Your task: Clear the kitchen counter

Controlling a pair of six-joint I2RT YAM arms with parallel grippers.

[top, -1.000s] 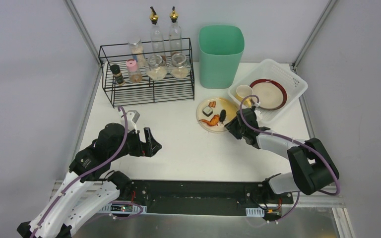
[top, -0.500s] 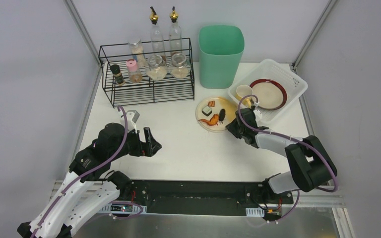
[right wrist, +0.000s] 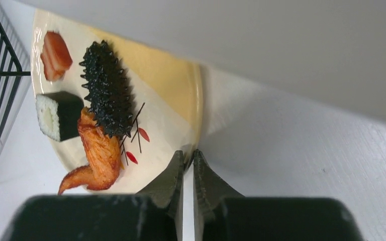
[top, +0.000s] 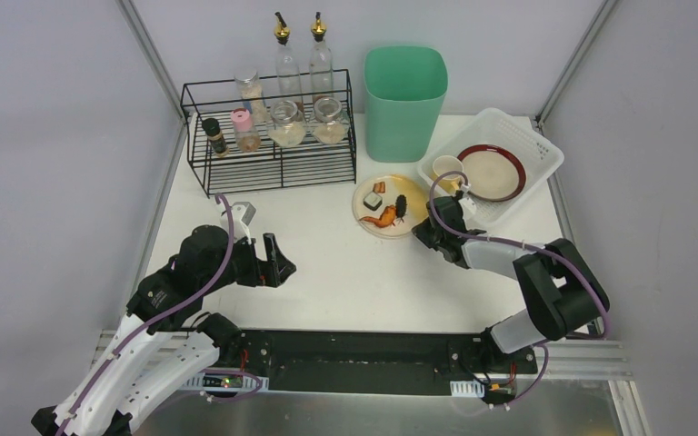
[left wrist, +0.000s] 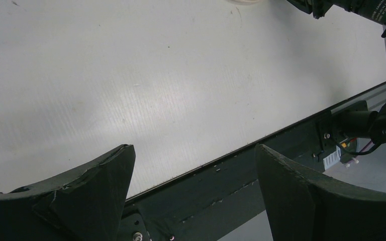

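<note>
The white kitchen counter [top: 345, 272] holds a cream and yellow plate [top: 411, 193] with a black spiky piece [top: 400, 207], an orange wing [top: 381, 218], a sushi roll [top: 366, 203] and a salmon piece [top: 379, 188]. My right gripper [top: 423, 227] is shut on the plate's near right rim; in the right wrist view the fingers [right wrist: 188, 153] pinch the edge of the plate [right wrist: 171, 80]. My left gripper [top: 273, 259] is open and empty over the bare counter at the left, and its wrist view [left wrist: 193, 150] shows the front edge between the fingers.
A green bin [top: 404, 100] stands at the back. A white mesh basket [top: 545, 159] at the back right holds a red-rimmed plate [top: 491, 173] and a cup [top: 446, 168]. A black wire rack [top: 273, 159] with jars and bottles stands at the back left.
The plate has slid left and a little toward the back and turned, with my right gripper on its rim. The left arm has not moved.
</note>
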